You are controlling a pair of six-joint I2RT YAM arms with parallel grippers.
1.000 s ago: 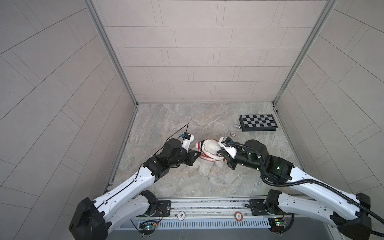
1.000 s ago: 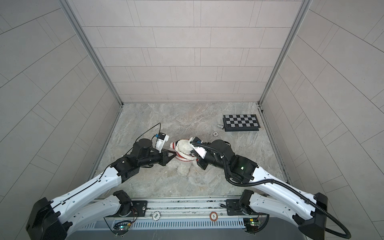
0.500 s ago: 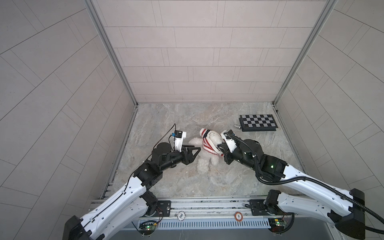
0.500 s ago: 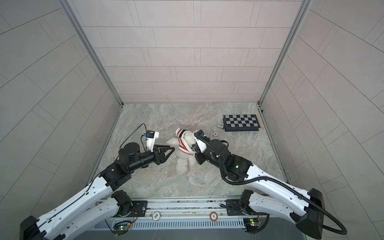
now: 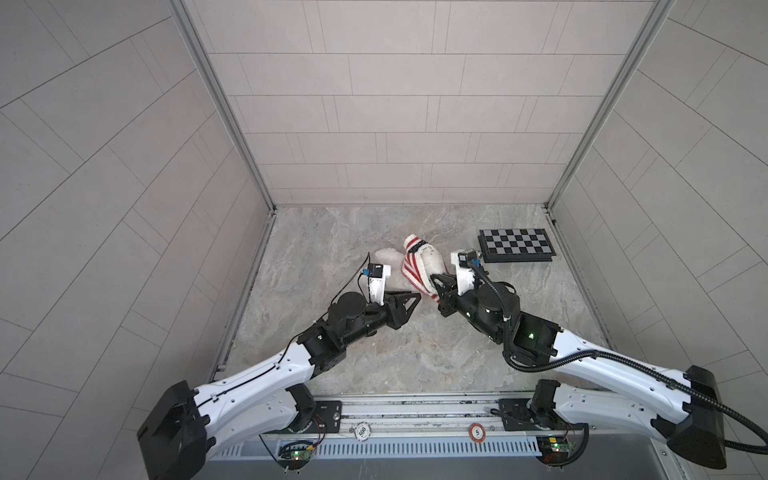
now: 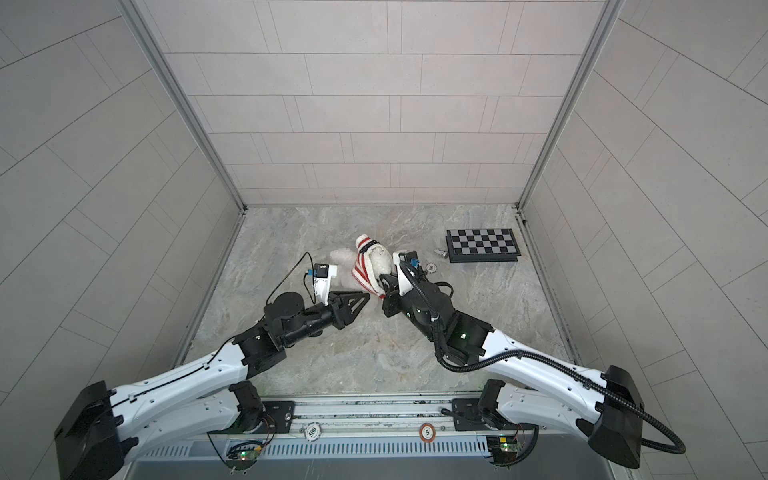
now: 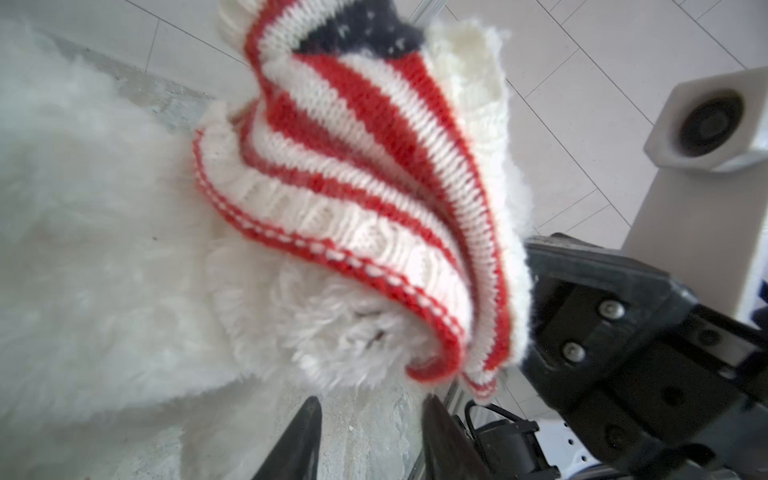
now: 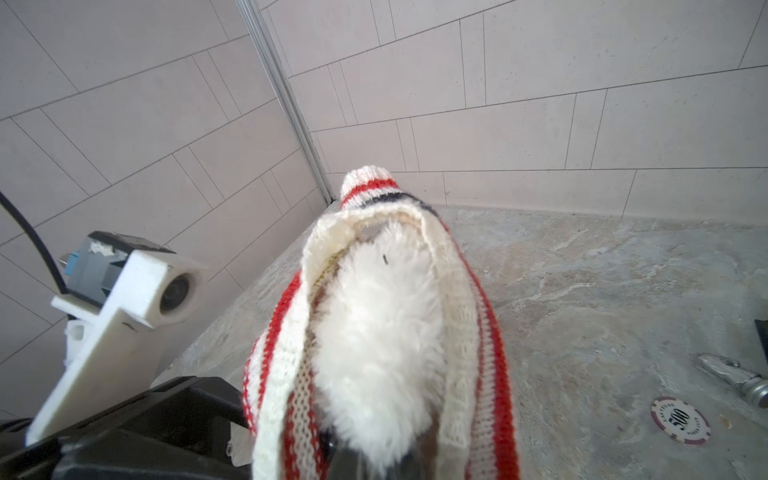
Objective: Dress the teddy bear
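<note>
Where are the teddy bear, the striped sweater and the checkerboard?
teddy bear (image 8: 374, 332): right wrist view, on the white fur showing inside the sweater's opening.
striped sweater (image 5: 412, 271): in a top view, on its red-and-white striped side.
checkerboard (image 6: 484, 243): in a top view, on the middle of its chequered face.

Both arms pair glossy white shells with matte black joint housings. The left arm (image 5: 257, 374) trails a thin black wire (image 5: 348, 284) to its white camera mount (image 5: 379, 279). The right arm (image 5: 602, 365) carries a ribbed black hose (image 5: 548, 365) and a green light (image 5: 531, 335). The left end effector (image 5: 415, 297) is black with triangular fingers. The right end effector (image 5: 435, 280) is black too, studded with silver screws (image 7: 610, 309).
</note>
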